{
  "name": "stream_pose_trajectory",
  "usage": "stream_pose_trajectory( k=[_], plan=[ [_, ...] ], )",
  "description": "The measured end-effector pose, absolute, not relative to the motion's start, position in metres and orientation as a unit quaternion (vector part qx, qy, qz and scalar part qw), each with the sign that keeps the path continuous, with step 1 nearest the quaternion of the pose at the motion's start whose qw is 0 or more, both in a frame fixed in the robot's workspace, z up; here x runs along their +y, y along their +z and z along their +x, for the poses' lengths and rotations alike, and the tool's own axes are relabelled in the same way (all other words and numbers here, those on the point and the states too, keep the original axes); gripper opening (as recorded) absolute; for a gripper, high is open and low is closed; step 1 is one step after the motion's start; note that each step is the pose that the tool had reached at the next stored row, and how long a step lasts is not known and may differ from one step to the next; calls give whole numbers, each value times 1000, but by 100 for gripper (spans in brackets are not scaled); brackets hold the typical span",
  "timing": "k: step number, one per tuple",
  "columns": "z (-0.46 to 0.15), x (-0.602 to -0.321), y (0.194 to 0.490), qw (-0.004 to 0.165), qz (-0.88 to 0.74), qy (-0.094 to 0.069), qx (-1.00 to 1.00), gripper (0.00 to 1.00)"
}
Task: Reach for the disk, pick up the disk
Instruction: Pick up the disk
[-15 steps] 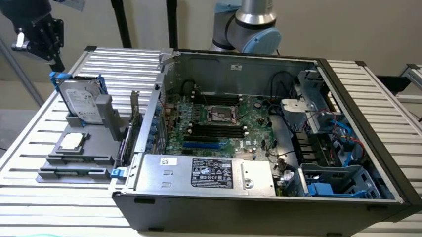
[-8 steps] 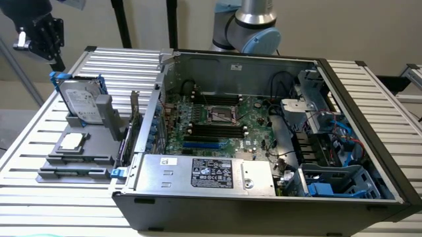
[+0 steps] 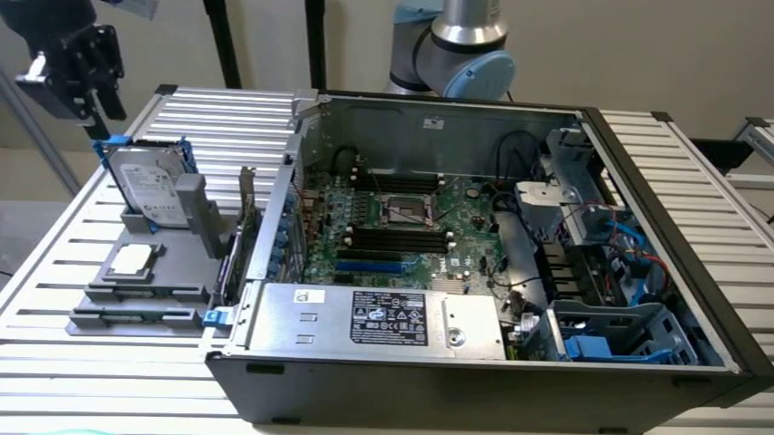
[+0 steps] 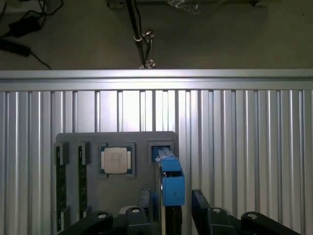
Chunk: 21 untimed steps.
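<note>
The disk (image 3: 151,186) stands on edge in a grey holder (image 3: 181,236) at the exterior view's left, its silver face and white label showing inside a blue frame. My gripper (image 3: 91,113) hangs just above the disk's upper far corner. In the wrist view the disk's blue top edge (image 4: 171,181) runs between the two dark fingers (image 4: 145,201). My gripper (image 4: 172,203) is open, with a gap on each side of the blue edge.
A small square silver chip (image 3: 130,260) lies in the grey holder beside the disk, along with memory sticks (image 4: 61,186). An open computer case (image 3: 484,227) holding a blue cage (image 3: 617,335) stands close by on the slatted metal table (image 3: 217,118).
</note>
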<state>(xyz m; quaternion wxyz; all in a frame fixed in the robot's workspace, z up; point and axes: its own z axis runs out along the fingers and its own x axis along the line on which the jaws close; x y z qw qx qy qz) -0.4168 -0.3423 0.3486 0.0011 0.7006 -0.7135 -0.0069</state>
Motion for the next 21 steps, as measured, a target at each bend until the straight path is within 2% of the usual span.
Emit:
stream_pose_trajectory(
  k=[1, 4, 5, 21],
  plan=[
    [-417, -342, 348, 1, 701, -7, -714, 53],
    [-417, -342, 343, 1, 701, -7, -714, 59],
    [-417, -342, 341, 1, 701, -7, -714, 65],
    [-417, -336, 312, 1, 701, -7, -714, 65]
  ],
)
